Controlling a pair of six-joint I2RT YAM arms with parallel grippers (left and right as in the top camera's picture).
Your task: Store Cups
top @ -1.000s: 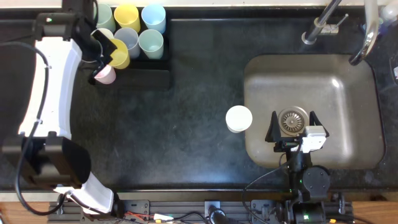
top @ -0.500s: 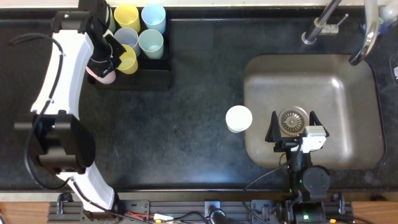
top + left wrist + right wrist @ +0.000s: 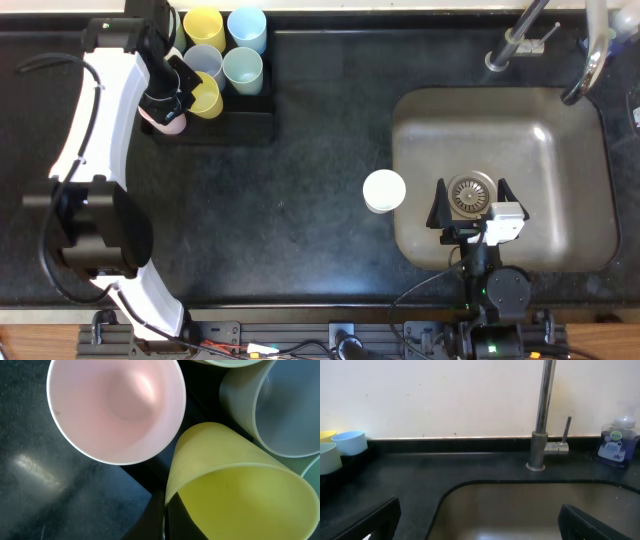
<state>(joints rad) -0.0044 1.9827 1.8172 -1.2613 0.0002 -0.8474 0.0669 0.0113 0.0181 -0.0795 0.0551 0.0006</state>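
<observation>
Several cups at the rack, one held.
Left gripper [image 3: 183, 88] is apparently clamping a tilted yellow cup [image 3: 225, 480] over the black rack [image 3: 245, 122], just beside the pink cup [image 3: 115, 405]. White cup [image 3: 384, 190] is sitting on the worktop [image 3: 300, 230] beside the sink [image 3: 560, 130]. Right gripper [image 3: 477, 520] is hanging wide open and empty above the sink.
</observation>
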